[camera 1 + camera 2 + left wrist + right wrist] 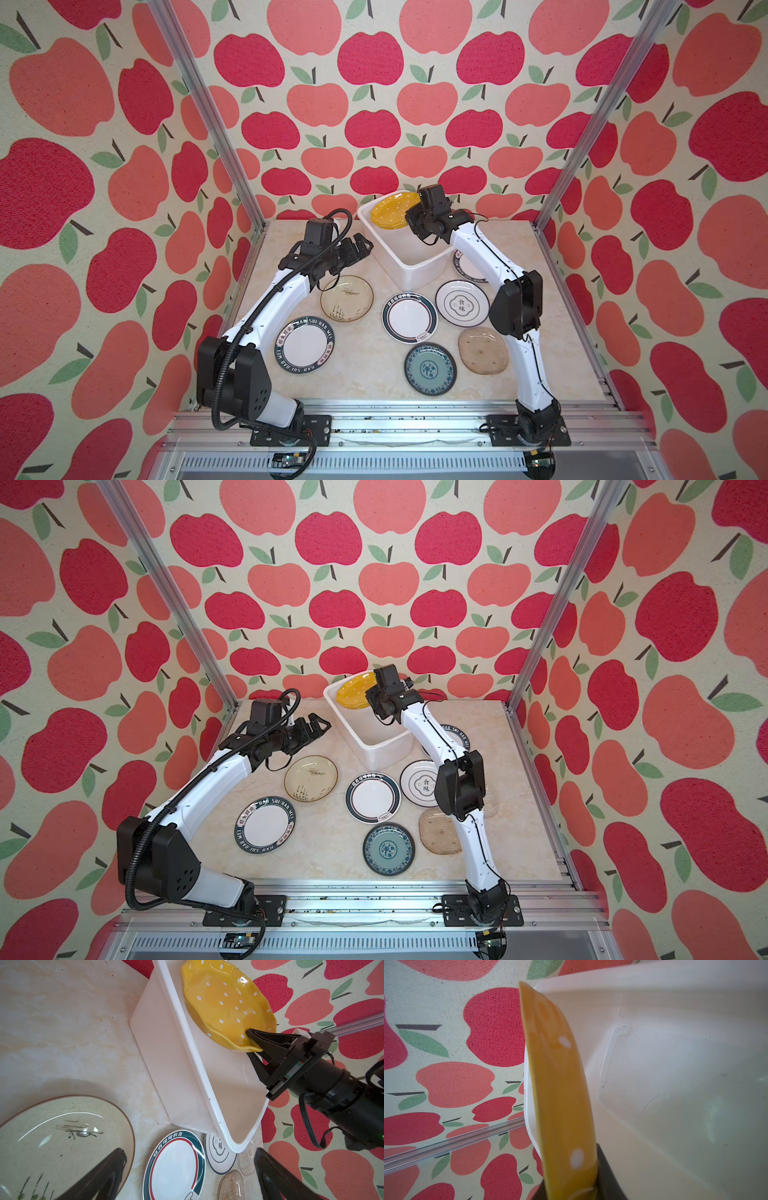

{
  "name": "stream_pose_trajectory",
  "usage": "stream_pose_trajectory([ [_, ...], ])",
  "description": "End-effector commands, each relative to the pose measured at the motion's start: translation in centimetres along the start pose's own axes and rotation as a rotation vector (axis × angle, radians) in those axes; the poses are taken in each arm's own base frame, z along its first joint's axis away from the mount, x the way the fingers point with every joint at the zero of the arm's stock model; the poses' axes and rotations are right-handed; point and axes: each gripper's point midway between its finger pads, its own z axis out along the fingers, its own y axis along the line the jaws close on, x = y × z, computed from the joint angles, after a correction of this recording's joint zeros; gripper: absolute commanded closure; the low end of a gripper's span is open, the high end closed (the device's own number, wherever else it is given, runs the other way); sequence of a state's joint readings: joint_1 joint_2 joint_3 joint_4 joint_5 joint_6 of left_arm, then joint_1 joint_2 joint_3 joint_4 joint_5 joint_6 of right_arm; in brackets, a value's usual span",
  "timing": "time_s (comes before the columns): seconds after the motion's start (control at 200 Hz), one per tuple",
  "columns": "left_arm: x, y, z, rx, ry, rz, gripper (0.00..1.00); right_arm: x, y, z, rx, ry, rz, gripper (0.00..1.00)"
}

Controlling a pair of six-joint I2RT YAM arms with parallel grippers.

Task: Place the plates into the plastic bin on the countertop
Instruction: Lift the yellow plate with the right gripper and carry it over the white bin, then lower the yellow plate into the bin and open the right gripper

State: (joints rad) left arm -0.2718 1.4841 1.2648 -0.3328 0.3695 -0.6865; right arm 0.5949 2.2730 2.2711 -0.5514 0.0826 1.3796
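Nearest, mixed ceramic and glass plates (430,369) lie flat on the beige marbled table (365,357). Left tool (364,245), jaws spread, hovers beside the deep white plastic bin (417,277). Right tool (253,1043) pinches the rim of the yellow scalloped white-dotted plate (392,212), which is tilted face-up over the bin's far end.

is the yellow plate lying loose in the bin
No, the right gripper pinches the yellow plate by its rim between its fingers, holding it above the plastic bin.
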Motion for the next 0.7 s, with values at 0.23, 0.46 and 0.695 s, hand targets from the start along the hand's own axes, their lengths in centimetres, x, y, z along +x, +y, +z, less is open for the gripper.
stream_pose_trajectory([
  [0.23, -0.1, 0.9, -0.8, 0.027, -0.019, -0.021, 0.01, -0.3, 3.1, -1.0, -0.085, -0.096, 0.017, 1.0],
  [0.46, 0.3, 1.5, -1.0, 0.022, -0.017, -0.031, 0.01, 0.5, 0.0, 0.7, -0.011, -0.078, 0.01, 1.0],
  [0.695, 0.6, 1.9, -1.1, 0.02, -0.013, -0.033, 0.01, 1.4, -2.0, 2.8, 0.021, -0.038, 0.004, 1.0],
])
